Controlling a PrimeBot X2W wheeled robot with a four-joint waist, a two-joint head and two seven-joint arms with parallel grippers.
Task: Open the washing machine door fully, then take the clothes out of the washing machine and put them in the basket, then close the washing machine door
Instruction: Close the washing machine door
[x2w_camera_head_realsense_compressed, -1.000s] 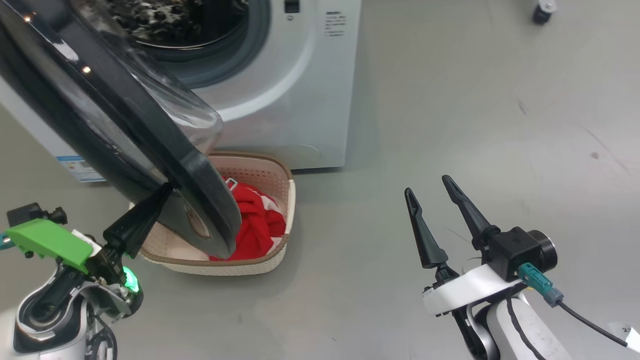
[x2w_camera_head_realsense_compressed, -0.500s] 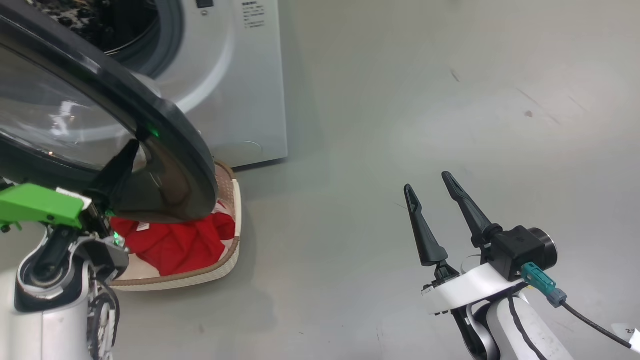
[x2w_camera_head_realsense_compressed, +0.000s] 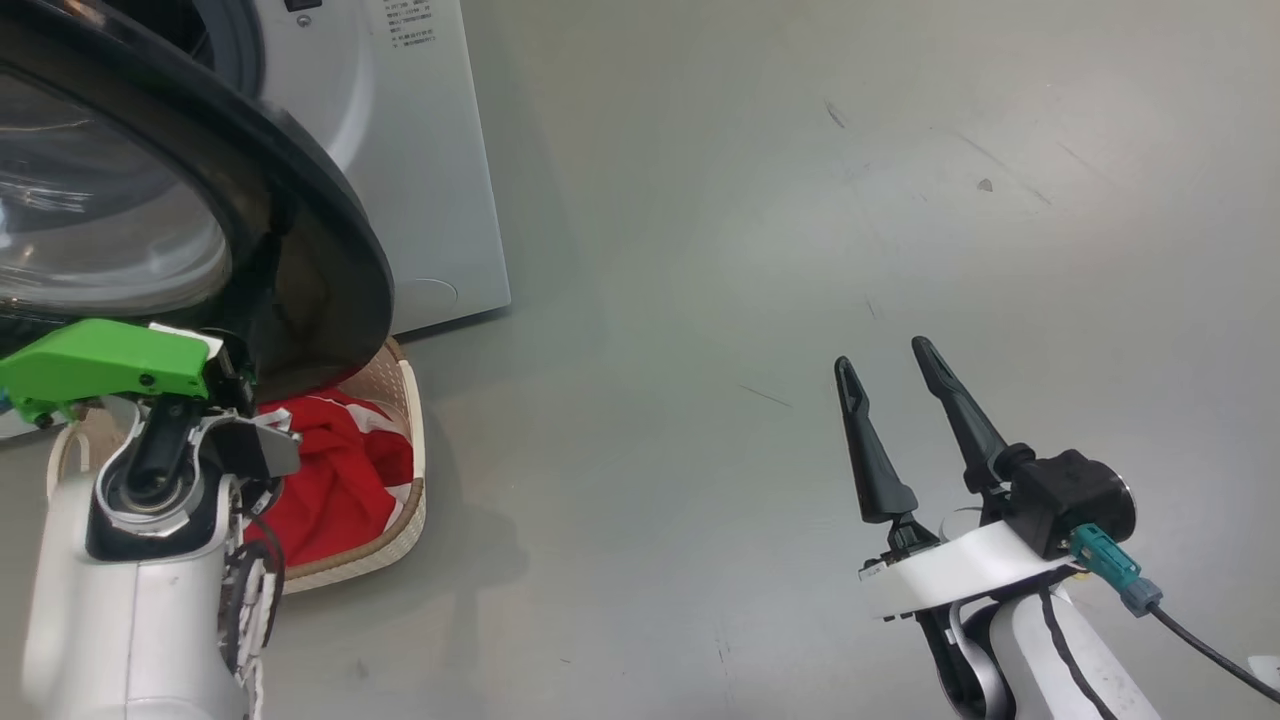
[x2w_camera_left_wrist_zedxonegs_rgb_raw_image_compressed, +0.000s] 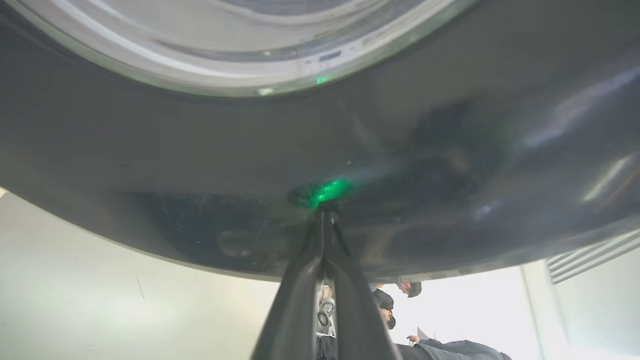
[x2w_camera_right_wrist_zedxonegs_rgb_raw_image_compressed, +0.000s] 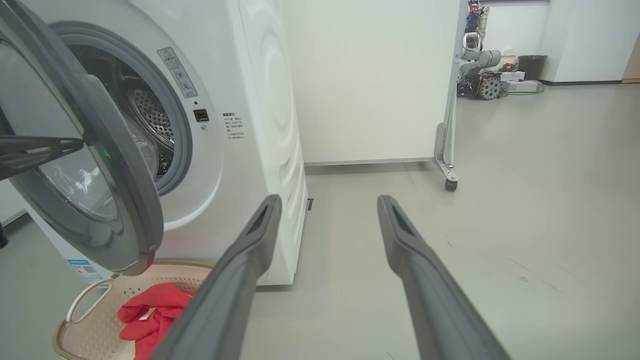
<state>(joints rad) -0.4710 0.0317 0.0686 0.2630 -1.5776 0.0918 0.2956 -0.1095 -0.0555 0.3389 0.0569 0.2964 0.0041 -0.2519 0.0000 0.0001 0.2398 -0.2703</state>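
— Door first: where does the washing machine door stand?
— Partly open, neither swung wide nor shut. Its black rim hangs over the basket, which sits on the floor just before the washing machine.
— And the clothes?
— The clothes lie red in the basket. What the right wrist view shows of the drum looks bare, though the door hides part of it.
— So closing is the step in hand, I'd judge. Which arm?
— The left gripper. Its 2 fingers are pressed together, nothing between them, tips touching the rim's outer face. The door lies straight ahead along the fingers' long axis, with the mouth beyond it.
— The right gripper?
— The right gripper is spread wide, holding nothing, well apart on the robot's right over the floor. Much the farther of the 2.
— Risk?
— That face is curved and slick; a push off the axis could slide the tips toward the rim's edge instead of driving the door home.
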